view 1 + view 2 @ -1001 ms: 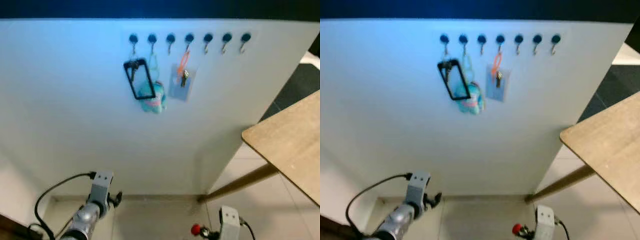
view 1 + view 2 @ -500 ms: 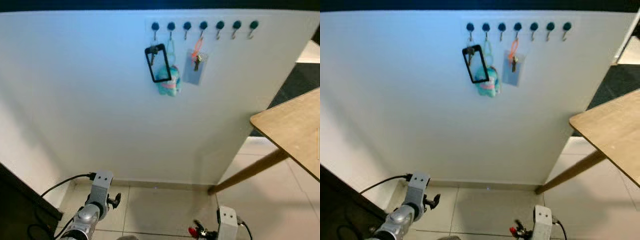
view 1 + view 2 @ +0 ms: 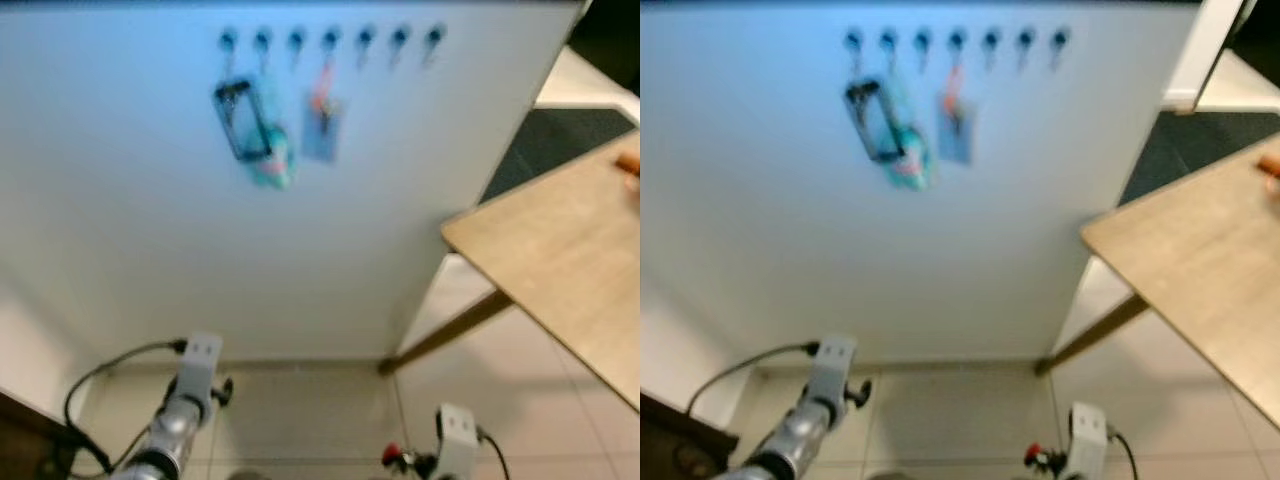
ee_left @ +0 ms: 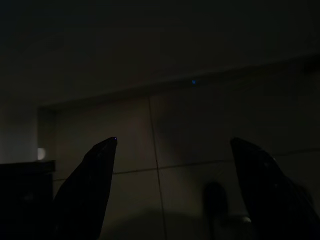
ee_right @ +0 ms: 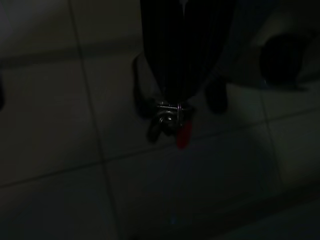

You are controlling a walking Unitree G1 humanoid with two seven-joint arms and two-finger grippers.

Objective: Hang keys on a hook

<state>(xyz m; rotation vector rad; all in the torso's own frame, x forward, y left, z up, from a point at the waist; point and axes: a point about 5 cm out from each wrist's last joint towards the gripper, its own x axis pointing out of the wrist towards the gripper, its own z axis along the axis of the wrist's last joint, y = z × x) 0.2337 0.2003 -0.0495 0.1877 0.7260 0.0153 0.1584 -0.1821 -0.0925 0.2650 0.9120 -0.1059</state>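
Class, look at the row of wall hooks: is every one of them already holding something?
No: the rightmost hooks hang bare, while items dangle only from the left ones.

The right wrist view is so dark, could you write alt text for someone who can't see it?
Two black fingers of the right gripper pinch a small bunch of keys with a red tag, which hangs from their tips. Behind it lies a dim tiled floor in deep shade.

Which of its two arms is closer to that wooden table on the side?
The right. The right gripper, shut on the keys, hangs low just below the wooden table's near corner and slanted leg. The left gripper hangs across the floor, toward the robot's left.
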